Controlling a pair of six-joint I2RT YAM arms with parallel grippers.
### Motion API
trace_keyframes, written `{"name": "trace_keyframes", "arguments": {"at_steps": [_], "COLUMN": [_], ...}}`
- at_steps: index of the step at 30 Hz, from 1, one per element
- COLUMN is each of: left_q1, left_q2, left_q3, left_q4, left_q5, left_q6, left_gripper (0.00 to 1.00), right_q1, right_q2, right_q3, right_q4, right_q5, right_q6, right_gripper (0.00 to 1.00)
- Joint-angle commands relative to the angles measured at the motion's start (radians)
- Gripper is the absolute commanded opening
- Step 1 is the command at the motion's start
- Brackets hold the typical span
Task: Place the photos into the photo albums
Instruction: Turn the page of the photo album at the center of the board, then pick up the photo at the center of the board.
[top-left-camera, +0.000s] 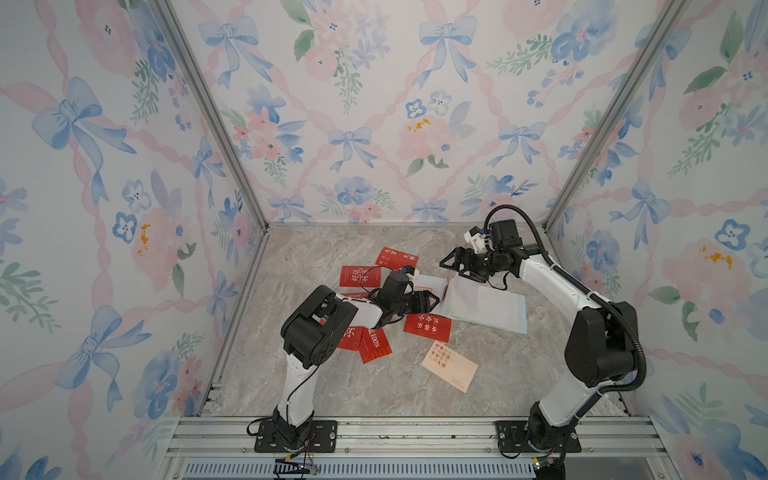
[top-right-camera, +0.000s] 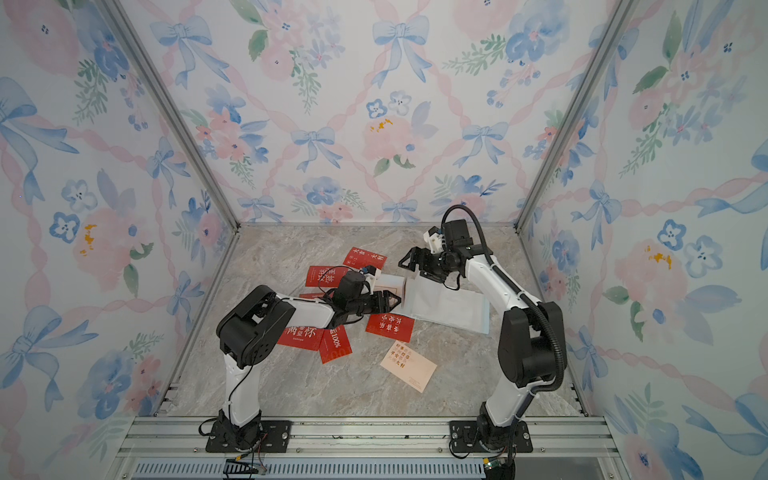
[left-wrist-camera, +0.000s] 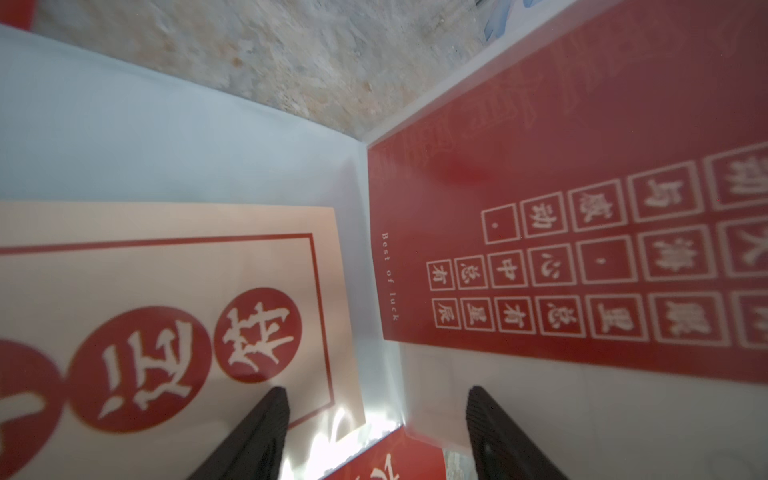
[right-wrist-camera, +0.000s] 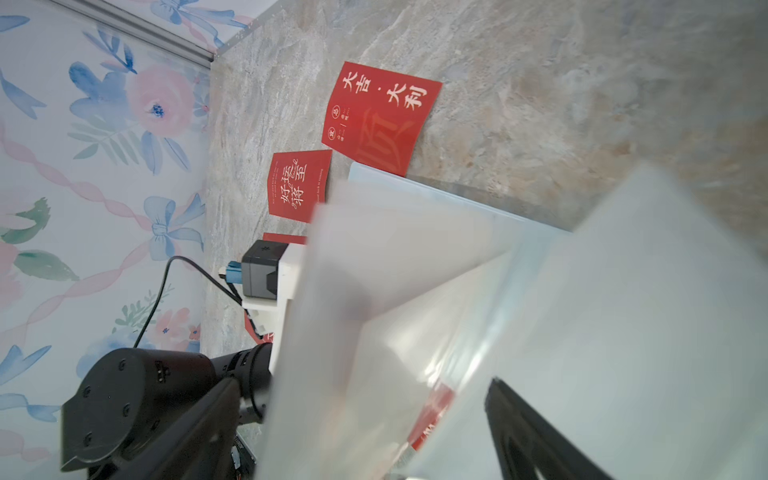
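Note:
The photo album (top-left-camera: 494, 309) (top-right-camera: 453, 307) lies open, pale blue, right of the table's middle, with clear sleeve pages standing up at its spine. My left gripper (top-left-camera: 436, 298) (left-wrist-camera: 378, 390) is open at the album's left edge, low over the sleeves. In the left wrist view a cream photo (left-wrist-camera: 166, 299) with red circles sits in one sleeve and a red photo (left-wrist-camera: 582, 249) in the standing sleeve. My right gripper (top-left-camera: 451, 269) (right-wrist-camera: 363, 380) hovers open over the spine, translucent pages (right-wrist-camera: 415, 311) loose between its fingers. Loose photos lie around: red ones (top-left-camera: 397, 257) (top-left-camera: 357, 276) (top-left-camera: 428, 326) (top-left-camera: 374, 345) and a cream one (top-left-camera: 449, 365).
Another red card (top-right-camera: 301, 334) lies partly under my left arm. Floral walls with metal corner posts (top-left-camera: 216, 124) close in the marble table on three sides. An aluminium rail (top-left-camera: 415, 432) carrying both arm bases runs along the front edge.

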Motion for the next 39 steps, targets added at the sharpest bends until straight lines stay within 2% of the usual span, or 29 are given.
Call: {"name": "trace_keyframes", "arguments": {"at_steps": [1,11,15,20,31,35,39], "left_q1": [0.041,0.248,0.27,0.247,0.13,0.118,0.119], "left_q2": [-0.071,-0.449,-0.521,-0.499,-0.271,-0.23,-0.254], "left_q3": [-0.046,-0.343,-0.389,-0.361,-0.189,-0.187,-0.224], "left_q4": [-0.012,-0.013,-0.019,-0.023,-0.036,-0.038,-0.039], "left_q5": [0.01,-0.07,-0.055,-0.04,0.006,0.01,-0.013], "left_q6": [-0.008,-0.047,-0.043,-0.039,-0.032,-0.072,-0.08], "left_gripper": [0.71,0.71,0.71,0.71,0.72,0.69,0.69], "right_q1": [0.042,0.102,0.082,0.022,-0.111,-0.182,-0.21], "right_q2": [0.062,0.168,0.156,0.077,-0.16,-0.214,-0.252], "right_q3": [0.052,0.133,0.121,0.026,-0.306,-0.384,-0.41], "right_q4": [-0.017,0.001,-0.011,-0.007,-0.061,-0.051,-0.053], "right_q5": [0.012,0.023,0.037,0.058,0.116,0.117,0.113], "right_q6": [0.038,0.054,0.046,0.036,-0.058,-0.06,-0.066], "right_gripper": [0.93,0.93,0.93,0.93,0.93,0.93,0.93]}}
